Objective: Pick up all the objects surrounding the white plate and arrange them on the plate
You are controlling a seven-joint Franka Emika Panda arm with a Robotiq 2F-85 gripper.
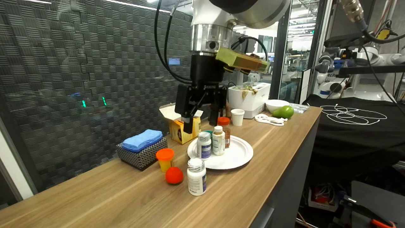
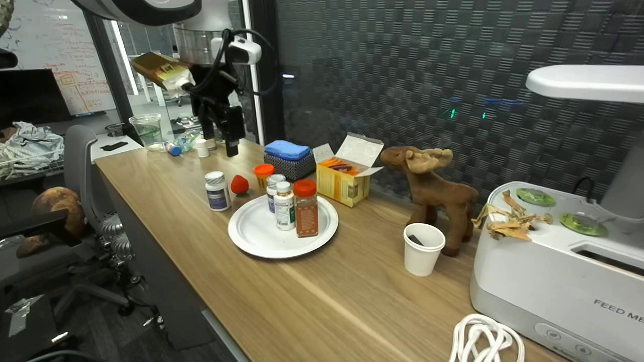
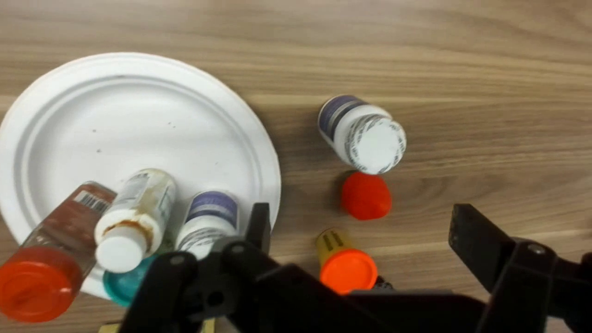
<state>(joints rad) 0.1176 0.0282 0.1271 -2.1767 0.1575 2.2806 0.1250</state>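
Now my black gripper gapes wide, maybe to fit the rounded red thing near the round white plate.

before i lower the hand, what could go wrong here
The white bottle off the plate stands close to the small red object, so grasping one might nudge or tip the other. The small red object also looks rounded and could roll away if touched off-centre. On the plate, the bottles stand crowded toward one side, so the open hand may knock one over if it comes down beside them.
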